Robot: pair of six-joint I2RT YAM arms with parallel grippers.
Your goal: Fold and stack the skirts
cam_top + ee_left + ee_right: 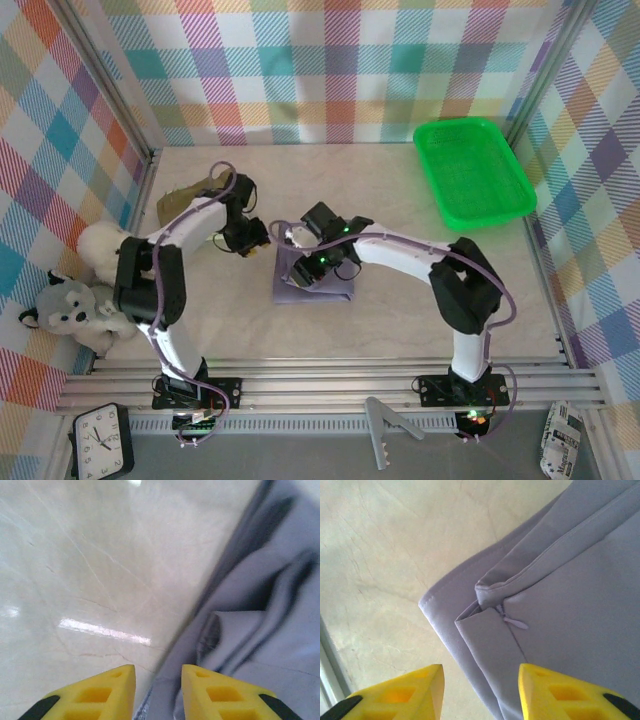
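Skirt of lavender-grey cloth (pixel 312 291) lies folded into a compact rectangle at the middle of the table (pixel 420 320), both arms bent in over its far-left corner. We judge the task to be roughly at its midpoint for this garment and near its start overall. The fold looks made, its edges lying fairly square, though a few soft ridges show in the top layer.

An olive-khaki skirt (pixel 183 200) sits crumpled at the far left of the table, partly behind the left arm and well apart from the folded one. It is not yet folded and not yet stacked. Nothing rests on the lavender-grey piece that we can make out, so the stack seems to be one garment deep.

The left gripper (pixel 158 674) hangs low over the skirt's left edge with its jaws a modest way apart and nothing clamped. One finger is above bare table, the other above cloth, and the hem runs up from the gap between them.

The right gripper (pixel 480 675) hovers with its jaws somewhat wider and likewise empty. The skirt's corner lies just ahead of it, a zip pull (pixel 516 623) and a turned-over band showing there, with one finger over table and one over cloth.
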